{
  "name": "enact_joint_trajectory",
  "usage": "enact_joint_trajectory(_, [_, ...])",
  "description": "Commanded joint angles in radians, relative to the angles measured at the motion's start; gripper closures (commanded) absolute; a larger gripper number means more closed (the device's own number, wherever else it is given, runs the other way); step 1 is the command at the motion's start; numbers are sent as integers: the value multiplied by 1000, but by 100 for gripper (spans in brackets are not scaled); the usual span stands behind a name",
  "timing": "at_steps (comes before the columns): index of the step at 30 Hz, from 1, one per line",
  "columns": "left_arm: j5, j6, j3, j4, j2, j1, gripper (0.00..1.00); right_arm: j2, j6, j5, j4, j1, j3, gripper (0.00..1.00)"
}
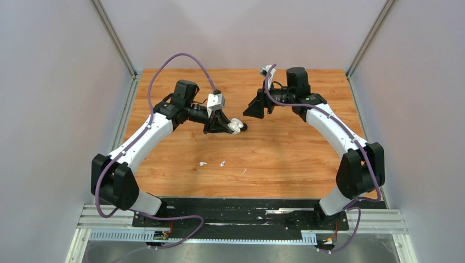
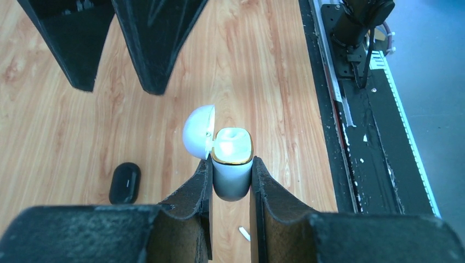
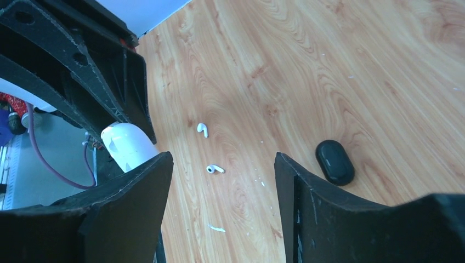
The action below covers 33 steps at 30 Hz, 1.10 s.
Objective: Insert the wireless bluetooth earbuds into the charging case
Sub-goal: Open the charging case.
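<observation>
Left gripper (image 2: 231, 163) clamps charging case (image 2: 232, 178) (lid (image 2: 197, 131) open); earbuds (image 3: 203, 129) (image 3: 215, 169) lie on table (image 3: 356, 66).

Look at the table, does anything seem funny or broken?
Nothing looks broken. Two tiny glossy white earbuds lie loose on the wooden table, outside the open white charging case in the left gripper. A thin white fleck near them looks like a stray scrap; I cannot tell what it is.
</observation>
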Motion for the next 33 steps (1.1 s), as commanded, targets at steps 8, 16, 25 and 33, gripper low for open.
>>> enact_joint_trajectory(8, [42,-264,-15,227,29,20,100,-71,41,-202,28,-80,17,46])
enact_joint_trajectory(16, [99,-501,-18,430,50,29,100,-90,31,-174,31,-16,-14,49])
enact_joint_trajectory(25, [137,-632,-20,547,61,30,100,-55,41,-133,47,1,13,59])
enact_joint_trajectory(33, [129,-674,-39,603,55,30,100,-45,32,-148,48,20,12,74])
